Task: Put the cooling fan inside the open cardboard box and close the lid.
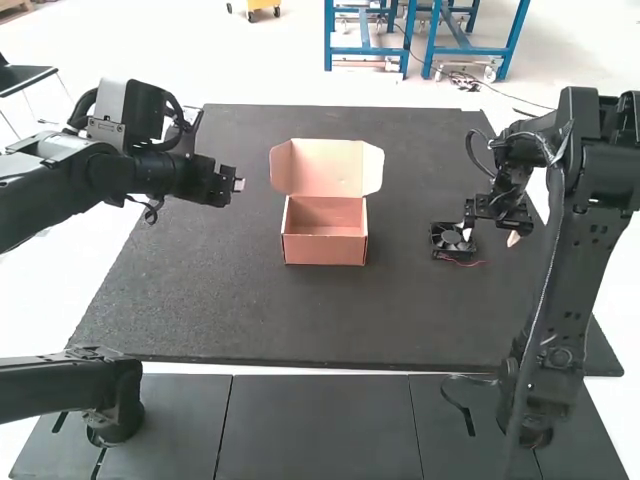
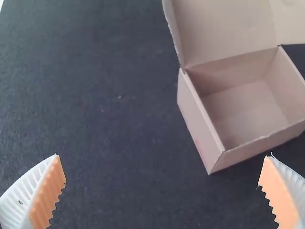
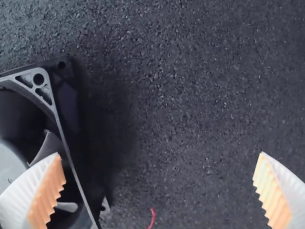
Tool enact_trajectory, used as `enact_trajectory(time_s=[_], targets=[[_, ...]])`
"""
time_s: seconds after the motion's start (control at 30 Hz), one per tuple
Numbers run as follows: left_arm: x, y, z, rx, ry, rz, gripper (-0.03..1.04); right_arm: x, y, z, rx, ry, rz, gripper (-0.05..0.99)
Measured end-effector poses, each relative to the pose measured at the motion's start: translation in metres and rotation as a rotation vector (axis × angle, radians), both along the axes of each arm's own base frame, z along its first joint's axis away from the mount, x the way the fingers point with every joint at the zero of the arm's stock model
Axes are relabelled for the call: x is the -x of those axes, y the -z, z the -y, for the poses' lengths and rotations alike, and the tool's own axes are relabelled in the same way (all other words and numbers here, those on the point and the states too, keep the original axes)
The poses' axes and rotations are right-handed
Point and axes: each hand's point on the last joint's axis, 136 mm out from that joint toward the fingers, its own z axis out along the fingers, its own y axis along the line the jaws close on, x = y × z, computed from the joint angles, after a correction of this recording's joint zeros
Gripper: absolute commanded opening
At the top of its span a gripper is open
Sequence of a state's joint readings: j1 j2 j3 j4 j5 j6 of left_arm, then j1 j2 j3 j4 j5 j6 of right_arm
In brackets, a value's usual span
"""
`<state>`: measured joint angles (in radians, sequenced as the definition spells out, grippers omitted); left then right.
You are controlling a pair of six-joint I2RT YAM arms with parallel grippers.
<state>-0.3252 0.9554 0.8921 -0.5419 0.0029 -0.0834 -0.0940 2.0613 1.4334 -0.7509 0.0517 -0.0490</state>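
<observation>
The open cardboard box (image 1: pixel 324 243) stands in the middle of the black mat, its lid (image 1: pixel 326 166) folded up at the back. In the left wrist view the box (image 2: pixel 200 136) is empty. The black cooling fan (image 1: pixel 451 240) lies flat on the mat to the box's right, with a thin red wire (image 1: pixel 472 263) beside it. My right gripper (image 1: pixel 490 234) hangs open just over the fan's right side. In the right wrist view one finger (image 3: pixel 40 193) is above the fan (image 3: pixel 33 119) and the other over bare mat. My left gripper (image 1: pixel 233 183) is open above the mat, left of the box.
The black mat (image 1: pixel 200 290) covers most of the table, with bare stretches in front of the box and to its left. The mat's front edge (image 1: pixel 300 365) meets dark base plates where both arms are mounted.
</observation>
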Motion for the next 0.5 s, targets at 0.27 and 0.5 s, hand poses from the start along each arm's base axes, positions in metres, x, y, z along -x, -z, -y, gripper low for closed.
enact_trajectory(time_s=[0.27,0.5], targets=[[-0.0001,-0.0001,0.0000,0.001,-0.001,0.000,0.96,-0.0023,0.0055,0.0011,0.003,-0.004,-0.034,0.81],[-0.0001,-0.0002,0.0001,0.006,-0.004,-0.001,0.96,-0.0016,0.0059,-0.0010,0.003,-0.010,-0.069,0.81]])
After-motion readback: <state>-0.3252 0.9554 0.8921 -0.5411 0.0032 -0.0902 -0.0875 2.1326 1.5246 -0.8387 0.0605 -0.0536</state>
